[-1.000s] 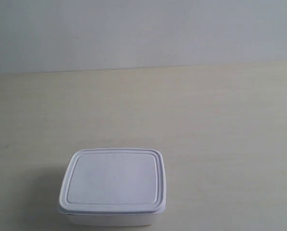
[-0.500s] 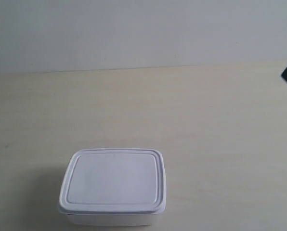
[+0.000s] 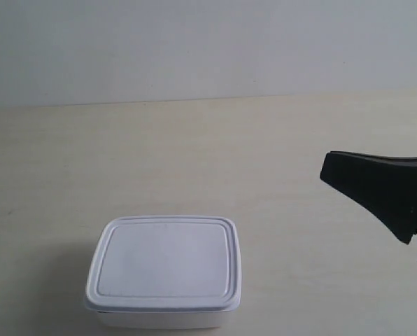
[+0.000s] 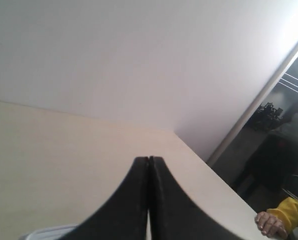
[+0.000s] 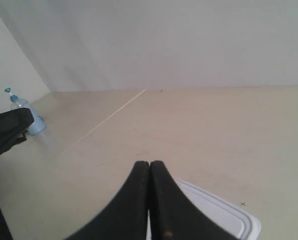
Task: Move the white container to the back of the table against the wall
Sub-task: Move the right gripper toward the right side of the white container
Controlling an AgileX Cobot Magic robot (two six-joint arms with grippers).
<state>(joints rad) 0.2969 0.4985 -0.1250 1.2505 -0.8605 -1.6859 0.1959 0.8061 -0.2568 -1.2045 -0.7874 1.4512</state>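
In the exterior view the white container (image 3: 164,269) sits left of centre at the bottom of the frame. It is on the near part of the pale worktop (image 3: 264,147), well apart from the wall (image 3: 194,49) that fills the top of the frame. Its rimmed lid (image 3: 165,257) is snapped on flat, so whatever is inside is hidden. Nothing touches it.

At the right edge, about mid-height, a black pincer (image 3: 331,169) on the arm at the exterior view's right reaches in over bare worktop. Its tip points towards the frame's left and is clear of the container. From this side angle I cannot tell how far it is open.

The left wrist view shows the left pincer (image 4: 149,159) with its two black fingers pressed flat together, gripping nothing. A thin sliver of the white container (image 4: 44,232) shows beside the base of the fingers. Past the worktop's far corner are a person's hand (image 4: 269,224) and a yellow sleeve (image 4: 289,207).

In the right wrist view the right pincer (image 5: 149,164) is likewise closed tight and empty. A corner of the lidded white container (image 5: 219,215) shows just beside the fingers, partly hidden by them. Farther off, near the side wall, stands a small bottle with a blue cap (image 5: 26,117). Next to it is a black shape (image 5: 6,130), possibly part of the other arm, though it is too cropped to be sure.
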